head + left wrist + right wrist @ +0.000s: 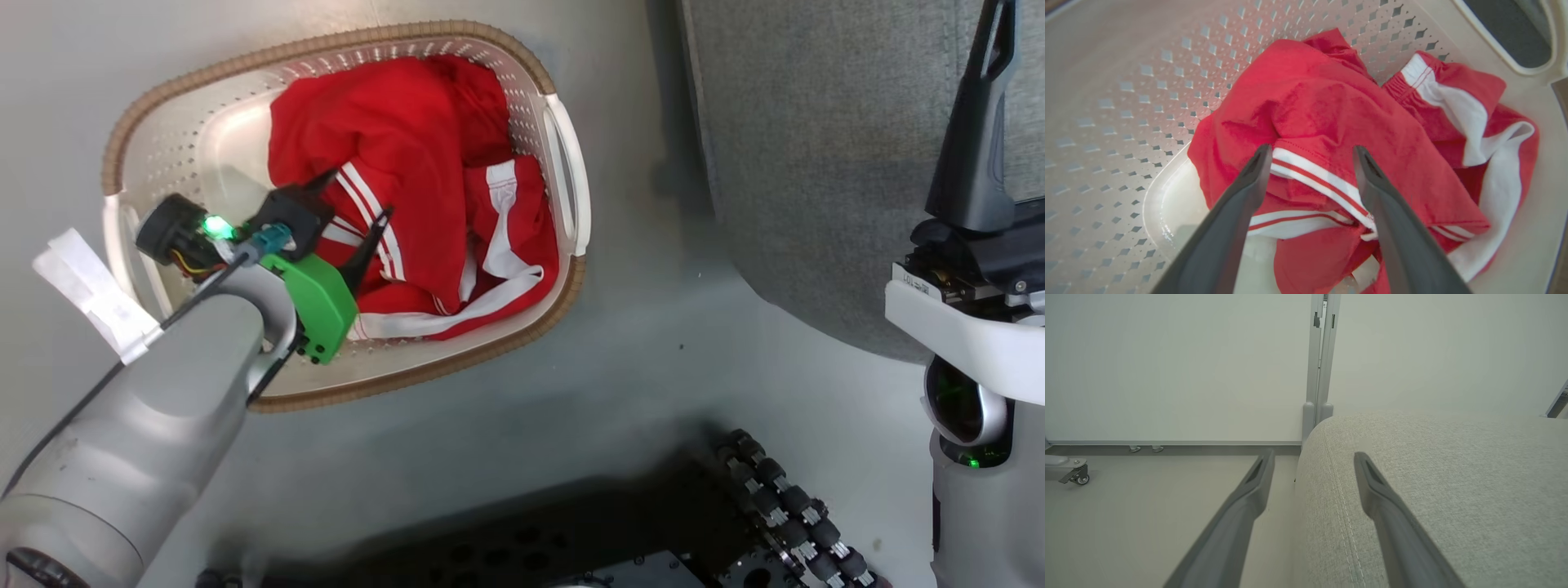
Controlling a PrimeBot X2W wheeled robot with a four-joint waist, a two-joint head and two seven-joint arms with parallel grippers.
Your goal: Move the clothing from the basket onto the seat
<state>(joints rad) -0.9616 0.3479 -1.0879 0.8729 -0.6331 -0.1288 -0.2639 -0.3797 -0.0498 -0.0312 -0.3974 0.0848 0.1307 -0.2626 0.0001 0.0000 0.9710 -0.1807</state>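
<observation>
Largest: the seat (pixel 824 155), grey woven upholstery with a rounded edge and a stitched seam, at the upper right of the head view. Bare of clothes in the part that shows. No brand or writing to be seen on it.

Next: the basket (pixel 326 47), cream-white and perforated with a brown woven-look rim. Standing on the pale floor (pixel 571 392) to the left of the seat, apart from it.

Inside it, the clothing (pixel 392 139): red fabric with white stripes and a white panel, heaped toward the basket's right wall and handle. Basket bottom bare on the left. No logo or lettering legible on the garments.

Left gripper (pixel 1311 151) down inside the basket, fingers spread wide, tips on either side of a white-striped fold. Nothing clamped between them; contact with the fabric not clear.

Right gripper (pixel 1314 457) raised over the seat's rounded edge, fingers wide apart and holding nothing, one above the floor and the other above the cushion.

Green plastic part (pixel 322 306) on the left wrist, with a small green light (pixel 216 227) beside it.

White paper tag (pixel 90 290) by the basket's left handle, blank or too faint to read. Small label (pixel 918 283) on the right wrist mount, print too tiny to make out.
</observation>
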